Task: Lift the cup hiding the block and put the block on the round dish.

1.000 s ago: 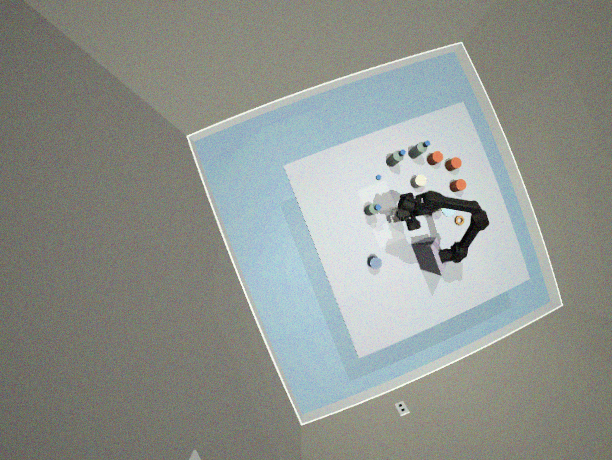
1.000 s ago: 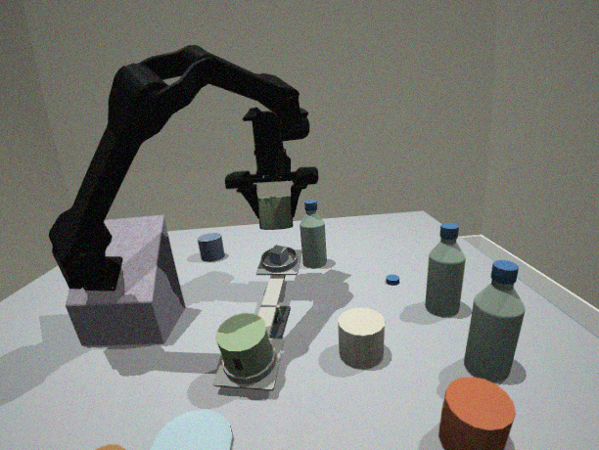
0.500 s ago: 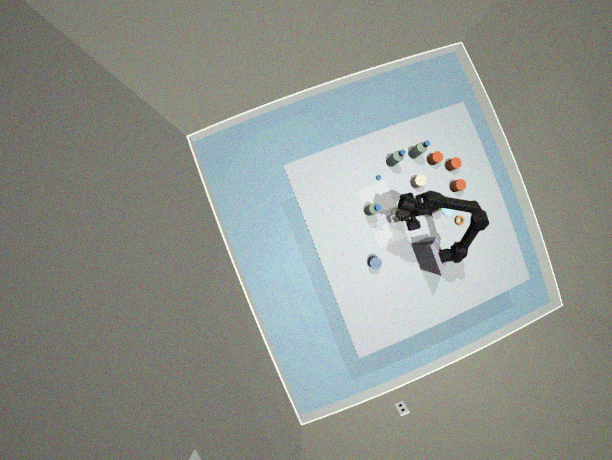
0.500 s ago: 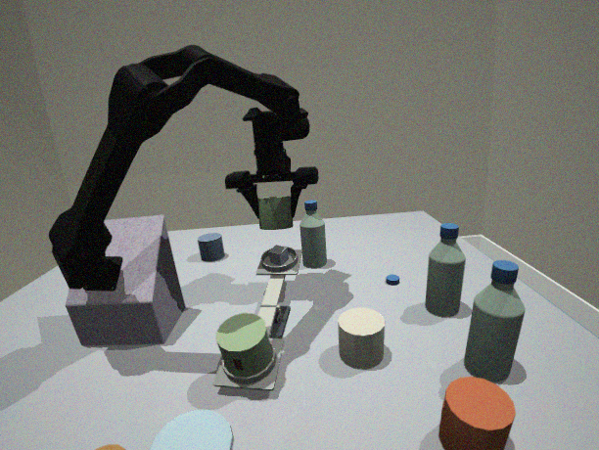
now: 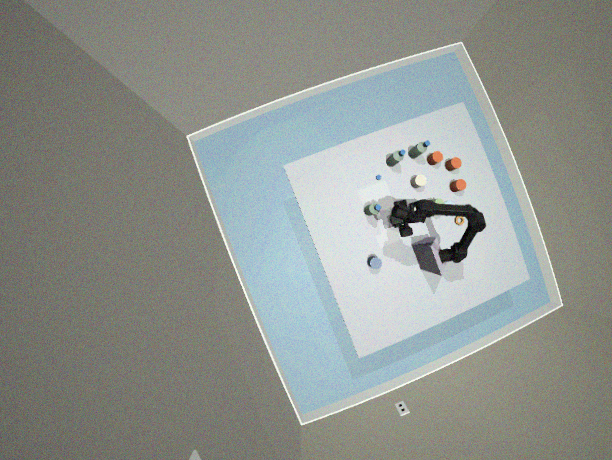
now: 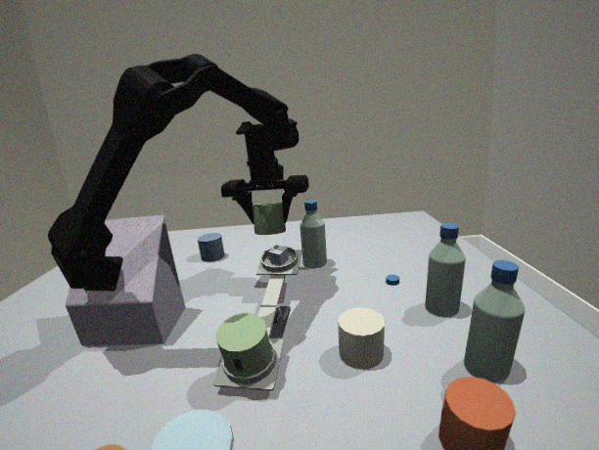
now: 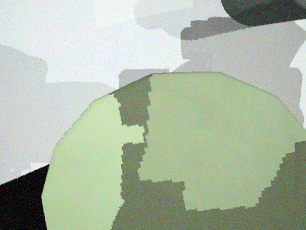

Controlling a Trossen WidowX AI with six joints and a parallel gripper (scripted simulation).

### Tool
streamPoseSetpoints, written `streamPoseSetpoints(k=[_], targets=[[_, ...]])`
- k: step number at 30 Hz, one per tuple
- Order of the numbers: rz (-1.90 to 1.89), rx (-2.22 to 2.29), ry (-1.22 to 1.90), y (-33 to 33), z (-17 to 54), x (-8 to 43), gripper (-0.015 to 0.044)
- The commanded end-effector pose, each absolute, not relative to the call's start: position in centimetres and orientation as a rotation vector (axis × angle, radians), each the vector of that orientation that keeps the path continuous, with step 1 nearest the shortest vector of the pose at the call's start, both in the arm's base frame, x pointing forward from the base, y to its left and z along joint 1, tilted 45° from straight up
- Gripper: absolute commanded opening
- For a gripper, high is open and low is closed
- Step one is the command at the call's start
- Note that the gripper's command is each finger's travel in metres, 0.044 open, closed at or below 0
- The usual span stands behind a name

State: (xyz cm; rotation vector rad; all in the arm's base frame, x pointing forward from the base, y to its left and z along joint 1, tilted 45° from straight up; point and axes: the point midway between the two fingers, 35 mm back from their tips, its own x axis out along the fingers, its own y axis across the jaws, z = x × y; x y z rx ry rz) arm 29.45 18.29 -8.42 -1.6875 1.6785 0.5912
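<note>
1. The arm (image 5: 450, 209) (image 6: 110, 166) is arched high over the table, probably so the load clears the balance. Its claw (image 5: 402, 223) (image 6: 269, 222) points down, gripping a green cup by the sides.
2. The balance (image 6: 273, 292) runs near to far, with a ringed pan at each end.
3. The round dish, I reckon, is the pale blue disc (image 5: 449, 203) (image 6: 198, 432) at the near edge, with no cup over it.
4. The near cup (image 5: 439, 201) (image 6: 243, 342) sits on the near pan. Leave it be, touching it ends the run.
5. The lifted cup (image 6: 269, 218) (image 7: 200, 150) hangs above the far pan, upright as far as I can tell. I'd park it well off to one side, away from the dish, to free the fingers.
6. The block (image 6: 279, 254) is uncovered inside the far ring, so this was the right cup. It's the next grab, imo.
</note>
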Motion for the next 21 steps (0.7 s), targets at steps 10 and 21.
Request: streamPoseSetpoints(k=[10,21], targets=[[0.606,-1.698,1.695,17.7,-17.5,21.8,0.0],[0.604,-1.699,1.696,15.3,-20.0,22.0,0.0]])
